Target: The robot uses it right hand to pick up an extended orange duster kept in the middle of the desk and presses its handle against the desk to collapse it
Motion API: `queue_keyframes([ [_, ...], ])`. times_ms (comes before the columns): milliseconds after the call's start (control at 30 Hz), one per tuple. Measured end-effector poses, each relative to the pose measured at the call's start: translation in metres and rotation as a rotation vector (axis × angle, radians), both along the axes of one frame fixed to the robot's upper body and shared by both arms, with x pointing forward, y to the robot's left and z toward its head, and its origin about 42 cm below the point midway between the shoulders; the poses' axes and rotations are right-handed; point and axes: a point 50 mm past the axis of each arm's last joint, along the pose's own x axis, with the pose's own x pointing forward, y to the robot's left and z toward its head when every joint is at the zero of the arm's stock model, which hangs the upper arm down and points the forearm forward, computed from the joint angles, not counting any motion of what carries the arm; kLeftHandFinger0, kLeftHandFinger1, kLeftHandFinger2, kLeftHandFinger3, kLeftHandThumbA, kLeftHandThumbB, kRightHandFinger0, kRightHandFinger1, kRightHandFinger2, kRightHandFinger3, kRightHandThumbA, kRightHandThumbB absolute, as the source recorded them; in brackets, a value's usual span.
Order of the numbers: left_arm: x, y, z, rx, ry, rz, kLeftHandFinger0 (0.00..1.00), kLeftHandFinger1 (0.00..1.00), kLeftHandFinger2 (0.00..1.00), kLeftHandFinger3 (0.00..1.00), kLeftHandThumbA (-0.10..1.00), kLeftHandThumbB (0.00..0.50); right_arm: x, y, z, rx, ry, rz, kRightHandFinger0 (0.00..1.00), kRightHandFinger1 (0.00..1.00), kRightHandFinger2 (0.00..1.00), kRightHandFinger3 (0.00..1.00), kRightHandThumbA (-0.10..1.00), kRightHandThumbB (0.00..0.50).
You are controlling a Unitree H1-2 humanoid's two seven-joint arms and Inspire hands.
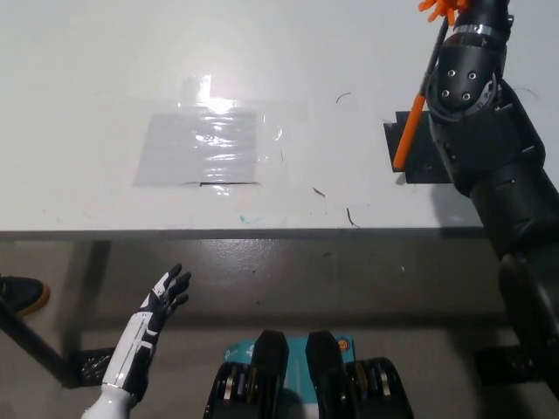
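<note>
Head view, looking steeply down on a white desk (105, 70) whose near edge ran across the middle of the frame, with grey floor below it.

The black right arm (498, 166) rose from the lower right and reached over the desk's right end toward the far right corner. The right hand (486, 10) was cut off by the top edge of the frame, so whether its fingers were closed could not be told; the orange duster (417, 96) ran from that hand downward, which suggests a grip that remained unseen. The duster was tilted: its orange head (437, 7) showed at the top edge just left of the wrist, a thin dark shaft led down and to the left, and the orange handle (407, 131) ended over the left part of a black tape patch (410, 159) near the desk's right end. Whether the handle tip touched the patch could not be told.

A clear, glossy taped rectangle (205, 148) lay at the middle of the desk, well apart from the duster.

The white left hand (166, 297) rested below the desk's near edge at the lower left, above the floor, fingers spread and holding nothing. A dark shoe (19, 292) showed at the frame's left edge.
</note>
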Motion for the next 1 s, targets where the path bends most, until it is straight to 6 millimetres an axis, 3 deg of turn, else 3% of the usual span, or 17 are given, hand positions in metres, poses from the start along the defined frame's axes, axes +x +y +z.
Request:
queue_keyframes([
  [267, 0.0, 0.0, 0.0, 0.001, -0.001, 0.0, 1.0, 1.0, 1.0, 1.0, 1.0, 0.099, 0.0, -0.002, -0.006, -0.013, -0.002, -0.033, 0.0, 0.09, 0.63, 0.64, -0.1, 0.065],
  [467, 0.0, 0.0, 0.0, 0.004, -0.003, -0.001, 1.0, 1.0, 1.0, 1.0, 1.0, 0.105, -0.001, -0.001, -0.007, -0.045, -0.016, -0.048, 0.0, 0.04, 0.54, 0.63, -0.1, 0.054],
  [700, 0.002, -0.001, 0.002, 0.004, -0.009, -0.003, 1.0, 1.0, 1.0, 1.0, 1.0, 0.094, -0.001, 0.001, -0.012, -0.066, -0.013, -0.053, 0.0, 0.06, 0.57, 0.68, -0.1, 0.028],
  [767, 0.004, -0.001, 0.003, 0.004, -0.013, -0.003, 1.0, 1.0, 1.0, 1.0, 1.0, 0.09, -0.001, 0.002, -0.013, -0.071, -0.012, -0.056, 0.0, 0.06, 0.57, 0.69, -0.1, 0.044],
  [833, 0.005, -0.001, 0.004, 0.004, -0.017, -0.004, 1.0, 1.0, 1.0, 1.0, 1.0, 0.081, -0.001, 0.002, -0.015, -0.077, -0.012, -0.061, 0.0, 0.0, 0.49, 0.65, -0.1, 0.101],
  [967, 0.006, -0.001, 0.005, 0.004, -0.02, -0.005, 1.0, 1.0, 1.0, 1.0, 1.0, 0.089, -0.003, 0.004, -0.024, -0.11, -0.016, -0.092, 0.0, 0.03, 0.54, 0.68, -0.1, 0.038],
  [1000, 0.006, -0.001, 0.005, 0.004, -0.02, -0.005, 1.0, 1.0, 1.0, 1.0, 1.0, 0.077, -0.003, 0.004, -0.026, -0.107, -0.014, -0.093, 0.0, 0.05, 0.57, 0.74, -0.1, 0.022],
])
